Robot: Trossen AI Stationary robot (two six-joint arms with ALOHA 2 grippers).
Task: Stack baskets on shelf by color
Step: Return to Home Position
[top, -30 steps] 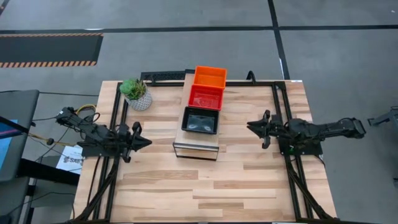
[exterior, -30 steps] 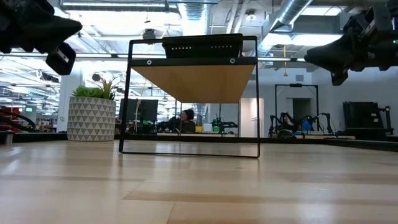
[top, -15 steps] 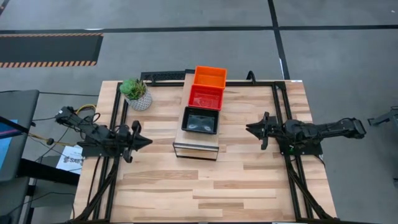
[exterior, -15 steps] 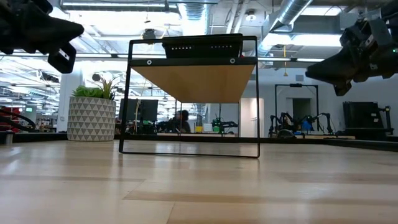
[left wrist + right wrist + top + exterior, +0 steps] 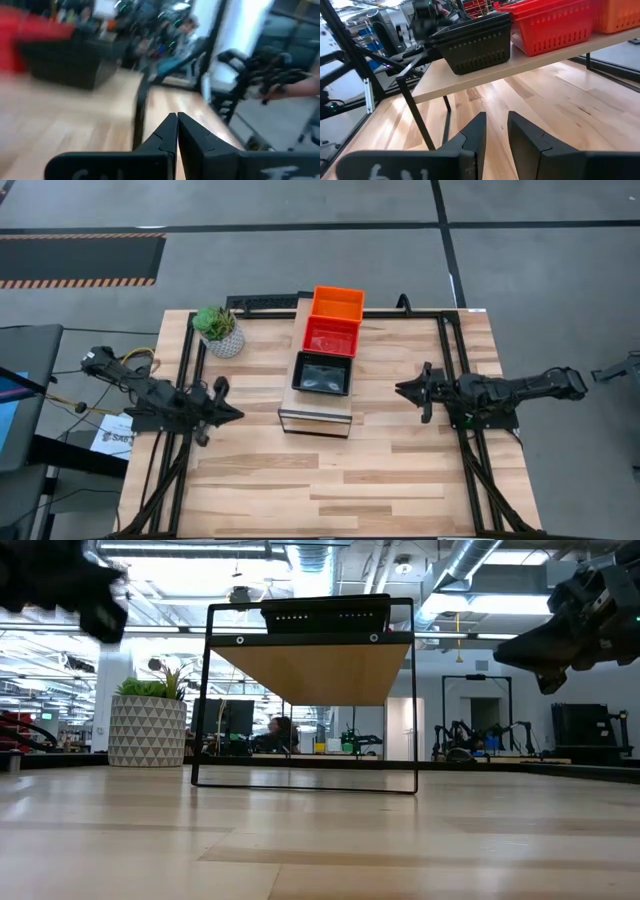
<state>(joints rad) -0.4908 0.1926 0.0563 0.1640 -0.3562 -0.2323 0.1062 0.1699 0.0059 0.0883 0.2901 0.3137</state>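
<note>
The shelf (image 5: 316,412) stands mid-table on its dark frame legs (image 5: 415,700). On its board sit three stacks of baskets in a row: orange (image 5: 338,302) at the far end, red (image 5: 331,335) in the middle, black (image 5: 322,372) nearest. The right wrist view shows the black (image 5: 472,42), red (image 5: 550,27) and orange (image 5: 620,15) stacks resting on the board (image 5: 520,65). My left gripper (image 5: 237,412) hovers left of the shelf, shut and empty (image 5: 176,121). My right gripper (image 5: 400,389) hovers right of it, its fingers a narrow gap apart (image 5: 496,122), holding nothing.
A potted plant (image 5: 222,330) in a patterned pot (image 5: 147,730) stands at the table's far left. Dark frame rails (image 5: 180,380) run along the left and right table edges (image 5: 455,370). Bare tabletop (image 5: 330,480) lies between the shelf and the near edge.
My left arm has shifted, its gripper staying about level and showing blurred. My right gripper has sunk slightly and then held. The baskets and shelf have stayed put.
</note>
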